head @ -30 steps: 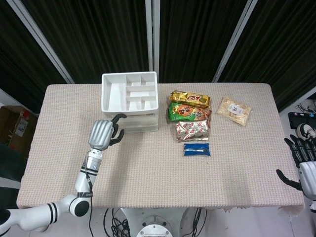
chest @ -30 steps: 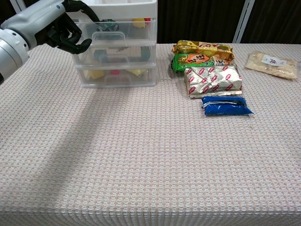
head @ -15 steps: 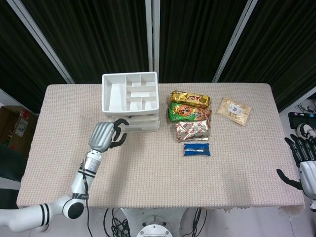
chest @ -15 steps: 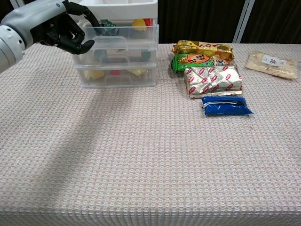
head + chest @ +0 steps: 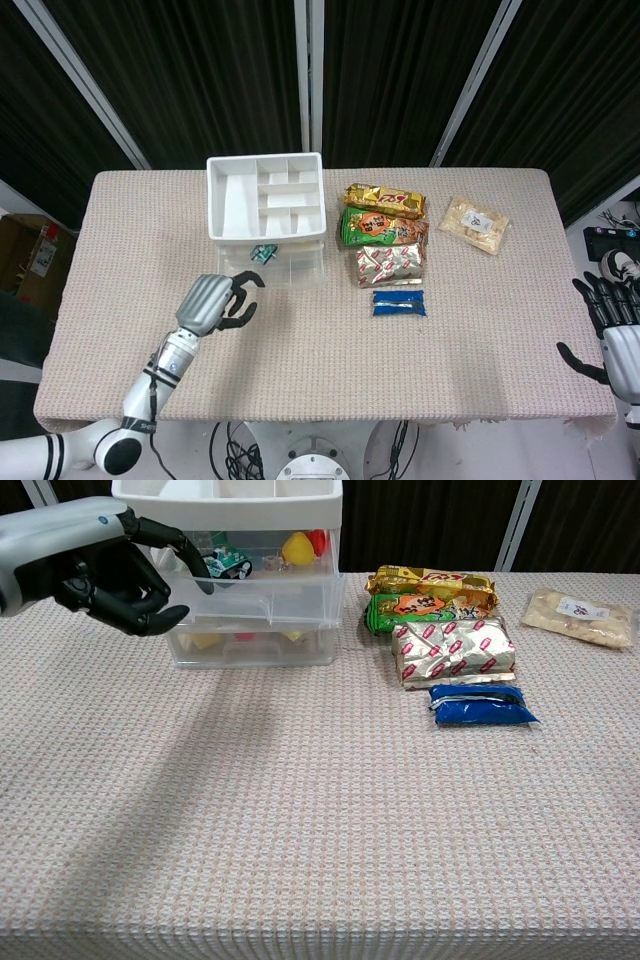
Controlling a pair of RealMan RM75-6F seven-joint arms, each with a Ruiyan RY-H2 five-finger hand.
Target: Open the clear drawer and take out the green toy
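Drawer (image 5: 272,264) stands pulled out, green toy (image 5: 263,254) exposed — left hand (image 5: 212,304) fingers curled, hooked at its front, holding nothing I can tell. Next: reach in for the toy.

Your counter (image 5: 330,820) wears a rough, woven, matt cloth. The drawer (image 5: 262,585) is clear, glossy plastic under a white matt plastic tray (image 5: 264,196). The left robot hand (image 5: 115,575) shows smooth silver shell and black fingers (image 5: 170,550).
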